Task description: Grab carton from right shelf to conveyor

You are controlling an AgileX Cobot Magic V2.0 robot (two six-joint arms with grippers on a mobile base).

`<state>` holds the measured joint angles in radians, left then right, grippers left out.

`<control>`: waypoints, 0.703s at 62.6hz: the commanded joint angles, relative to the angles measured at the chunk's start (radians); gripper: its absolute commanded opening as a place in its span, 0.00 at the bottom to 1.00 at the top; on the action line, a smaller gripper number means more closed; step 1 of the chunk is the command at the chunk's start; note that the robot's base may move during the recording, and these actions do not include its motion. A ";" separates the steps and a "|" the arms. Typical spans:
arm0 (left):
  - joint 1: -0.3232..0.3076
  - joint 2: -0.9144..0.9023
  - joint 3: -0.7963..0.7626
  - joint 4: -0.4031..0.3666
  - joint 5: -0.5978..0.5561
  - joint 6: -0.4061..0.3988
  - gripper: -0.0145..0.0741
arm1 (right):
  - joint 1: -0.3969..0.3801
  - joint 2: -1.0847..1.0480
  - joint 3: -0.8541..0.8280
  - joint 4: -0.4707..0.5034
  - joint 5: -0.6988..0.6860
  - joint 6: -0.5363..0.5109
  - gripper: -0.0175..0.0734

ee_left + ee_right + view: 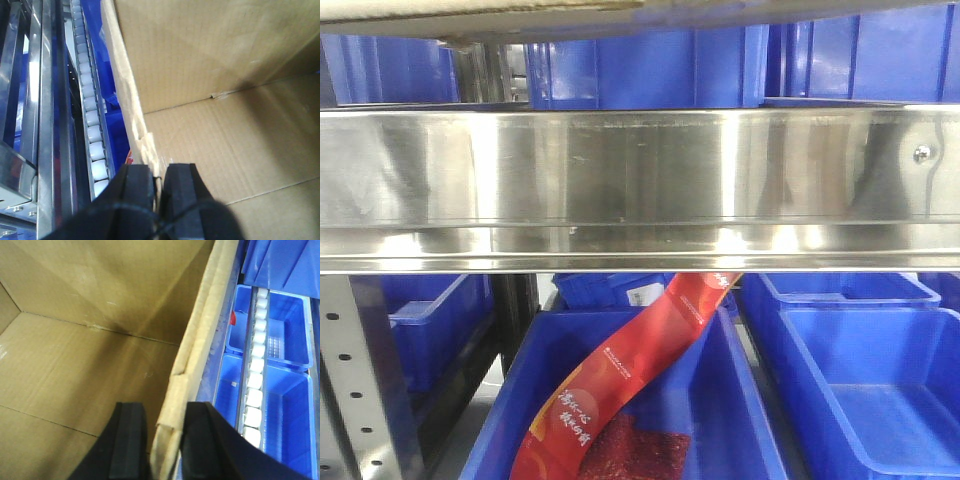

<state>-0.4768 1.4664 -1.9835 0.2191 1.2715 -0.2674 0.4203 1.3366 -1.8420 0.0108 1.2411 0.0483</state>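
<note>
Left claw [157,175] pinching carton [210,75] wall, right claw [164,417] clamping opposite wall, its edges cropped

The carton [520,15] is above the front rail of the right shelf [620,180]. Below the rail, a pouch [630,355] lies in the middle bin [745,410], with another bin [860,400] at its right.

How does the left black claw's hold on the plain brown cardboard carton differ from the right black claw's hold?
Gap: the left black claw holds its fingers nearly together; the right black claw holds them wider apart, around a thicker folded edge. Side: in its wrist view the left claw has the inside of the plain brown cardboard carton on its right; the right claw has it on its left. Shared: each straddles one carton wall.
</note>
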 commanded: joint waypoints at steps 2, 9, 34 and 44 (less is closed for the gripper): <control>-0.010 -0.003 -0.001 -0.031 -0.050 -0.002 0.14 | 0.009 -0.018 -0.003 0.052 -0.064 -0.019 0.12; -0.010 -0.003 -0.001 -0.031 -0.050 -0.002 0.14 | 0.009 -0.018 -0.003 0.052 -0.064 -0.019 0.12; -0.010 -0.003 -0.001 -0.031 -0.050 -0.002 0.14 | 0.009 -0.018 -0.003 0.052 -0.064 -0.019 0.12; -0.010 -0.003 -0.001 -0.031 -0.050 -0.002 0.14 | 0.009 -0.018 -0.003 0.052 -0.066 -0.019 0.12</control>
<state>-0.4768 1.4664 -1.9835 0.2229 1.2715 -0.2692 0.4203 1.3366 -1.8420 0.0108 1.2339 0.0483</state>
